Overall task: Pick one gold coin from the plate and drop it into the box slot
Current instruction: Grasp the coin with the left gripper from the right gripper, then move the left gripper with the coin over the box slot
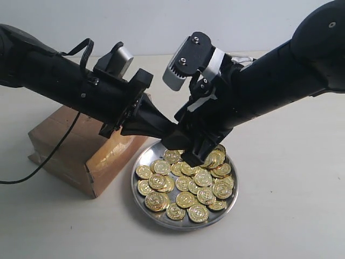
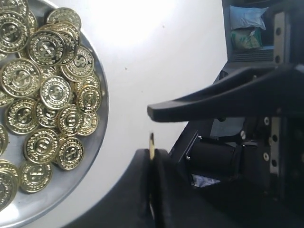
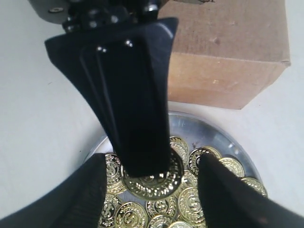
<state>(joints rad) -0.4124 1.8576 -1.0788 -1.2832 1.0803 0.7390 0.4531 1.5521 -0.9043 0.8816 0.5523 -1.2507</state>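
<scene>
The silver plate (image 1: pixel 183 224) carries a heap of gold coins (image 1: pixel 186 186) beside the brown cardboard box (image 1: pixel 70 140). My left gripper (image 2: pixel 152 153) is shut on one gold coin (image 2: pixel 151 141), seen edge-on in the left wrist view. In the right wrist view that same coin (image 3: pixel 154 183) hangs face-on below the left fingers (image 3: pixel 133 109), well above the heap. My right gripper (image 3: pixel 152 166) is open, one finger on either side of the held coin. Both grippers meet over the plate. The slot is hidden under the left arm.
A black cable (image 1: pixel 48 156) trails from the left arm across the box and onto the white table. The box (image 3: pixel 223 57) stands to the left of the plate (image 3: pixel 223 137). Dark equipment and a blue bag (image 2: pixel 247 19) lie beyond the table.
</scene>
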